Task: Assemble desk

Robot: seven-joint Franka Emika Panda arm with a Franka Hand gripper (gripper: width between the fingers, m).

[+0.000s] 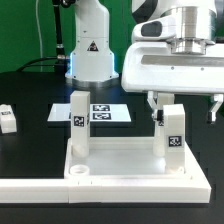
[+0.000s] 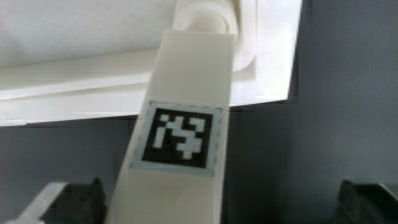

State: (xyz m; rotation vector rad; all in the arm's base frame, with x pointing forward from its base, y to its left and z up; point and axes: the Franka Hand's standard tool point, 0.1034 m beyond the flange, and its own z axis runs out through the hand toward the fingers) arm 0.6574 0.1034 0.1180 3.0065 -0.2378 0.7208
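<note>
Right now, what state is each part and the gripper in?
Gripper: open, straddling a leg, not touching it.
Straddled leg: upright on the desk top, exterior view's right.
Second leg: upright on the desk top.
Third leg: loose on the table.
Desk top: flat on the table.

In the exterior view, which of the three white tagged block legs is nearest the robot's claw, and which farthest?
1. Right upright white leg, standing on the white desk top under the open gripper.
2. Left upright white leg, at the desk top's other end, the exterior view's left.
3. Loose white leg, on the black table at that view's far left edge.
</note>
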